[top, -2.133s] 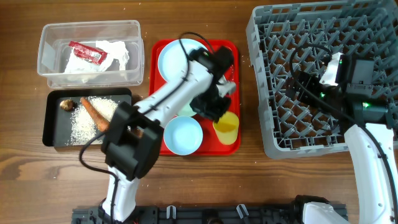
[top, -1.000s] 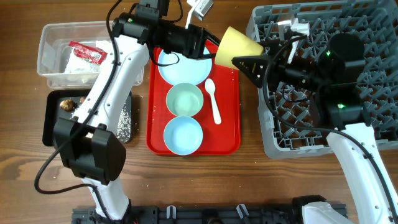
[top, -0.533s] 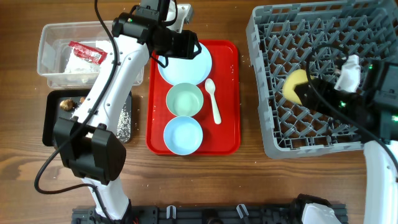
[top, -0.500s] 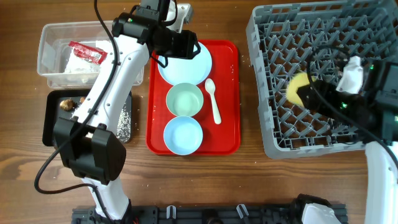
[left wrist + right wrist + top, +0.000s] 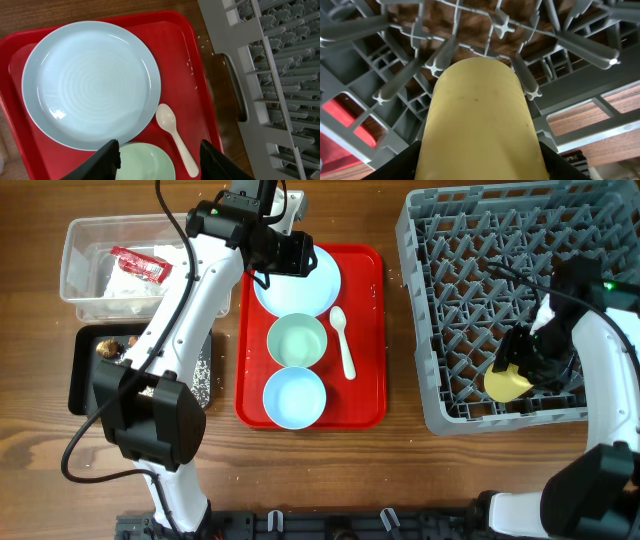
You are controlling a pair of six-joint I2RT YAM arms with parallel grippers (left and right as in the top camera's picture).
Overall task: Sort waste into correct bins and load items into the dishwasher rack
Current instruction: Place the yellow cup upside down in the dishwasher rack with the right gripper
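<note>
In rack (image 5: 450, 240): yellow cup (image 5: 477, 110) held inside right tool (image 5: 477, 162).

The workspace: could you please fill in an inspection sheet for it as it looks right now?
Surface: wooden table.
Job's things: cup among the rack pegs near its front edge; plate, green bowl, blue bowl and spoon on the red tray; napkin and wrapper in the tub; rice in the black tray.
Clutter: stray grains by the red tray's right edge.
Claws: left claw open, empty, above the plate; right claw shut on the cup.
Cables: a black cable loops along each arm.
Surroundings: nothing seen.
</note>
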